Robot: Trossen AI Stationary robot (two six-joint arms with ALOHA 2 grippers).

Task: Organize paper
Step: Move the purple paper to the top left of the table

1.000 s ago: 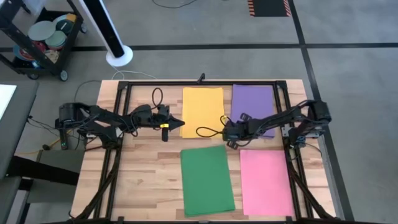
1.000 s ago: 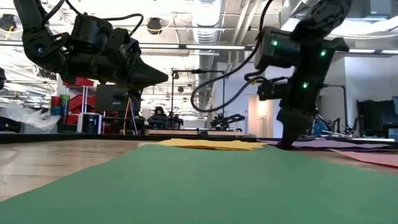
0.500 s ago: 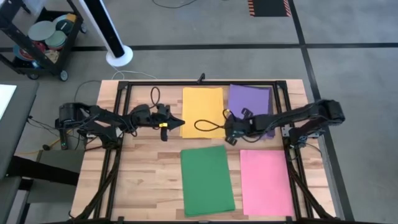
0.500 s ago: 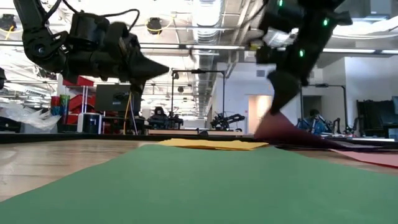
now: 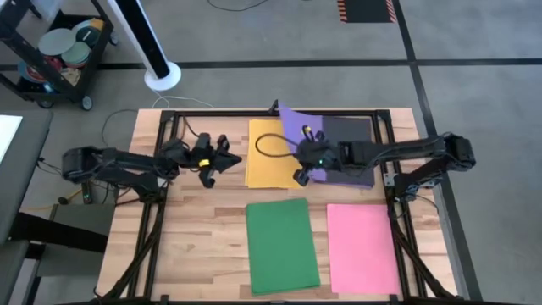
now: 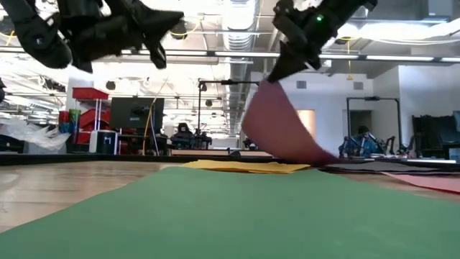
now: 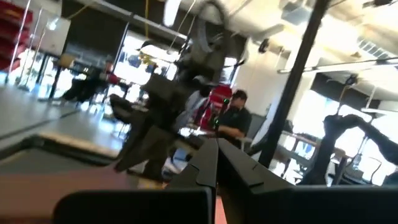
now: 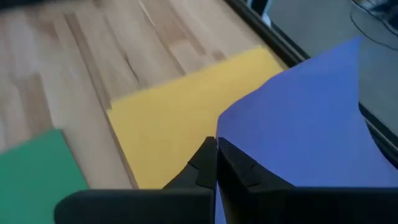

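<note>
**Purple sheet lifting off the counter in the right gripper**

The main risk now is the purple sheet slipping or creasing. The right gripper is pinching it only at one corner, so the sheet is curling up in an arc in the low view, with its far edge apparently trailing on a dark sheet lying beneath it at about 1 o'clock on the counter. If that trailing edge is catching on the frame rail, or the pinch is too shallow, the paper could be pulling free or folding. The lifted edge is also hanging over the yellow sheet, so a low sweep could be dragging that sheet out of place.

The right gripper is clenched tight on the corner of the purple sheet; in the right wrist view its fingers are meeting with the sheet coming out between them, above the yellow sheet. The left gripper is also clenched, holding nothing, hovering above the bare wood at about 10 o'clock, just beside the yellow sheet's edge.

The green sheet is lying flat at about 6 o'clock and the pink sheet at about 4 o'clock, both apart from the grippers and touching neither arm.
</note>
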